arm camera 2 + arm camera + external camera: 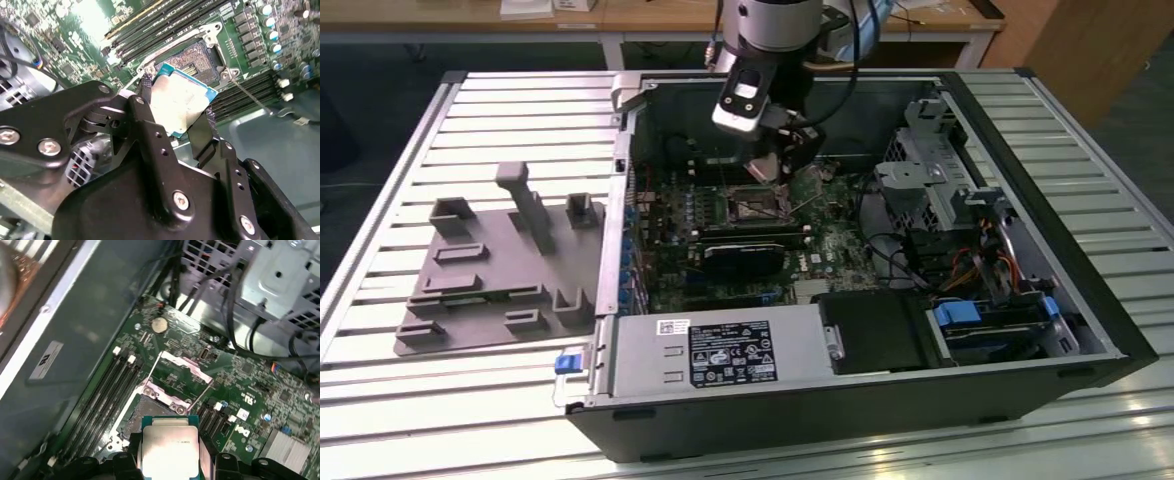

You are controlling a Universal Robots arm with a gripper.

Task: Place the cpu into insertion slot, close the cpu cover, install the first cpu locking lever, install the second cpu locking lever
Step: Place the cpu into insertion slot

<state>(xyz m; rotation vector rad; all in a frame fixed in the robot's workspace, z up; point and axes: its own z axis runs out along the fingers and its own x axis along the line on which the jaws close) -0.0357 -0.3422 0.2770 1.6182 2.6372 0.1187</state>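
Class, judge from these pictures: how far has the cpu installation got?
Done: nothing is seated yet. The insertion slot lies empty, and the cpu cover stands swung open. In hand: the gripper is shut on the cpu, held over the slot. Left: seating the cpu, closing the cover, and latching both levers.

Exterior view overlooks computer case (854, 410); both wrist views near insertion slot (198, 57) (146, 409).
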